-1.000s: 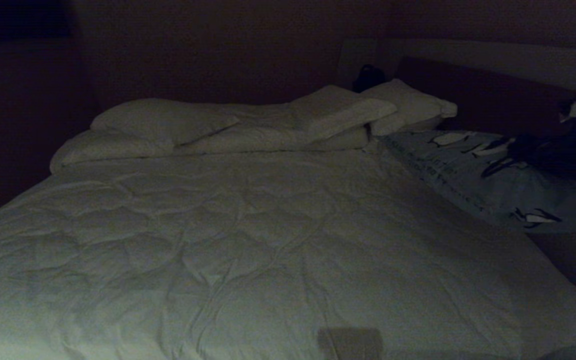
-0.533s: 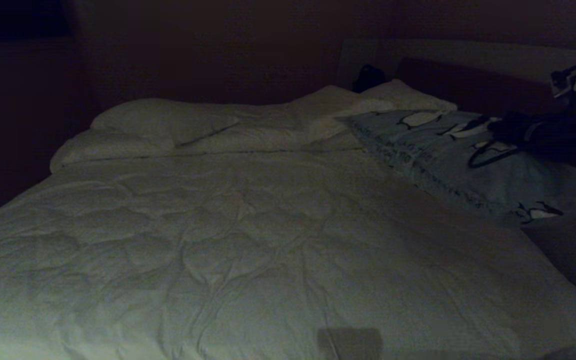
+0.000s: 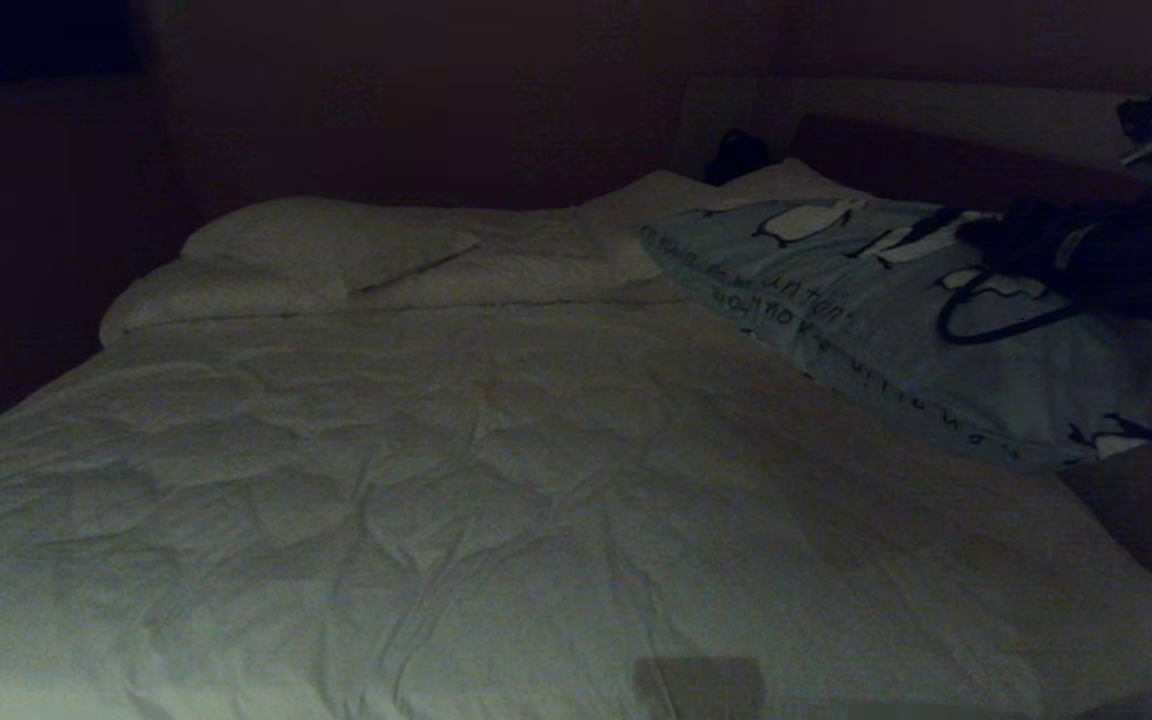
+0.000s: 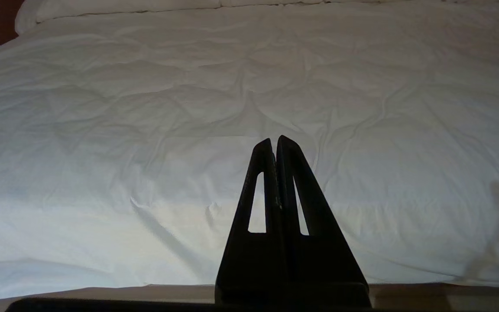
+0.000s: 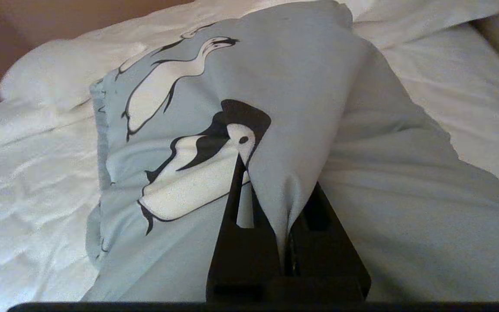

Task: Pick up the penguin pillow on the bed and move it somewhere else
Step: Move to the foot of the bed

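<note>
One fold of the long pale blue-grey penguin pillow [image 5: 215, 143] is pinched in the clenched right gripper [image 5: 271, 208], so it hangs off the wrinkled white quilted bed [image 3: 496, 480] at its right side. Left gripper [image 4: 275, 147]: parked, closed, empty.

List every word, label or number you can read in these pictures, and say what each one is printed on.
Dark lettering along one edge of the penguin pillow: too dim and skewed to read.
No other text shows on the bed, the white pillows or either gripper.

penguin pillow [image 3: 896, 330] higher (leftward, w/ arm)
</note>
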Robot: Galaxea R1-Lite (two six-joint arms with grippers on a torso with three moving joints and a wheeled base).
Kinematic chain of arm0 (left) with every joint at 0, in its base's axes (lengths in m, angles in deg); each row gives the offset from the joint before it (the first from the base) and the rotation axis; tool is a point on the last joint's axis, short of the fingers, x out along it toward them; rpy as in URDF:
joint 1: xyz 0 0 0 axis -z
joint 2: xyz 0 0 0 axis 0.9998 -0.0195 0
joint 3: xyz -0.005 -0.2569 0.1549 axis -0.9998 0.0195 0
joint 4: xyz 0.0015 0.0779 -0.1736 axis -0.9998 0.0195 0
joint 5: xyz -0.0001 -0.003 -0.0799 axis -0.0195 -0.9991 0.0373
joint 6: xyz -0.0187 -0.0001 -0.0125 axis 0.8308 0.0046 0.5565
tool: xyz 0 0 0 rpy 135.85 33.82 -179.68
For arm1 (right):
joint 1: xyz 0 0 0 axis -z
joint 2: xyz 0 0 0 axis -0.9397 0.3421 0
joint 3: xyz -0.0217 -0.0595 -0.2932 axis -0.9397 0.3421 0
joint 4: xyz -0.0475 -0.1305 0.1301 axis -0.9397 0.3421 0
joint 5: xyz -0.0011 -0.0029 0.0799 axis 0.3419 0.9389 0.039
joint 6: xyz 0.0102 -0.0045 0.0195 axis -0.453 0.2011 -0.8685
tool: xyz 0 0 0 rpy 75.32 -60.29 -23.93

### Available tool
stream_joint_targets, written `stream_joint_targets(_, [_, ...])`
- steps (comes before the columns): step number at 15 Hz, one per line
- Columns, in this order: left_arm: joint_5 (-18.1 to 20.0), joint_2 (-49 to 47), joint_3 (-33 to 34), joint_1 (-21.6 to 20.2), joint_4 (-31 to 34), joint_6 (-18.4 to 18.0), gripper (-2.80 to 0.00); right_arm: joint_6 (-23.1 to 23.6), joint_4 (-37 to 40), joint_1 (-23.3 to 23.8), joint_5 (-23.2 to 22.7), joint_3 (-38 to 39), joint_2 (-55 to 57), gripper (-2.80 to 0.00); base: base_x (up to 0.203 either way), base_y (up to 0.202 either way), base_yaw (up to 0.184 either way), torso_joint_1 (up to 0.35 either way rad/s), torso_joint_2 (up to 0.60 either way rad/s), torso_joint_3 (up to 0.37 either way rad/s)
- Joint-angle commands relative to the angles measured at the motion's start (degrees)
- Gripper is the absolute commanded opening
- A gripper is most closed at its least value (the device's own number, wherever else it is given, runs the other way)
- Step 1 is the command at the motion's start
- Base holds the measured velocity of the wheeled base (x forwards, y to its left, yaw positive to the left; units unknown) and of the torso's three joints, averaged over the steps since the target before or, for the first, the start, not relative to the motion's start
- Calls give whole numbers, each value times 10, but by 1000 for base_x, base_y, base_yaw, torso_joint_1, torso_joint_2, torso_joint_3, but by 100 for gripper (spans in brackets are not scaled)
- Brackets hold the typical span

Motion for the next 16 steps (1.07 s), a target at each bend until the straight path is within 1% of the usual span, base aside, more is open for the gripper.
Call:
stream_joint_targets(1, [1, 0, 0, 0, -1, 0, -280, -1, -3, -6, -1, 6, -13, -280, 0, 0, 0, 0, 0, 0])
stream_joint_targets(9, [1, 0, 0, 0, -2, -2, -280, -2, -3, -7, -2, 8, -12, -280, 1, 8, -2, 0, 0, 0])
stream_joint_targets(16, [1, 0, 0, 0, -1, -3, -280, -2, -3, -7, -4, 8, -12, -280, 0, 185, -2, 4, 0, 3])
